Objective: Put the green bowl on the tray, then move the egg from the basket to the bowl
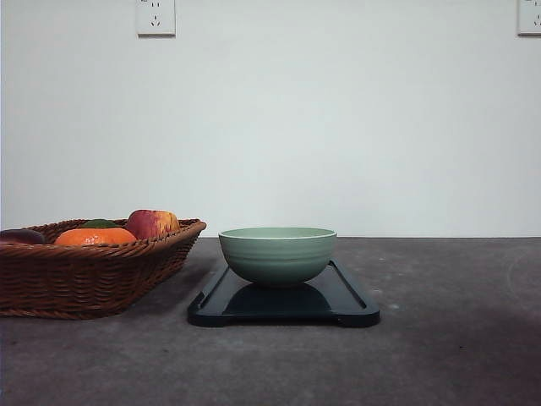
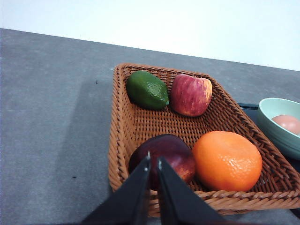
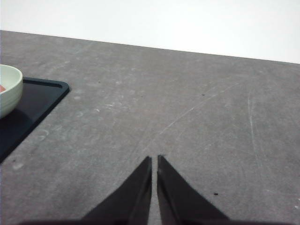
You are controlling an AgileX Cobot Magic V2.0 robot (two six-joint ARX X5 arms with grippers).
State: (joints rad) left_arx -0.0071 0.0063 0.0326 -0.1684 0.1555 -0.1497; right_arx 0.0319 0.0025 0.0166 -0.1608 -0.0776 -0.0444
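In the left wrist view the left gripper (image 2: 153, 161) shows at the lower middle of the frame, its two dark fingers pressed together with nothing between them, tips over the near rim of the basket (image 2: 119, 140). Just past the tips lies a dark red fruit (image 2: 164, 157), with an orange fruit (image 2: 227, 161) to its right, and an apple (image 2: 191, 95) and a green fruit (image 2: 147, 89) toward the upper middle. At the right edge sits the green bowl (image 2: 280, 126) with the egg (image 2: 287, 123) inside it, though only part of it shows there, so I take it for the egg by its tan colour.

The right gripper (image 3: 154, 161) is likewise closed on nothing, lower middle of its frame, over bare table (image 3: 187, 117).

In the front view the bowl stands centred on the tray (image 1: 347, 309), the basket at the left.

Both steps look done. The egg is light, smooth and brittle; it is best held gently across its middle.
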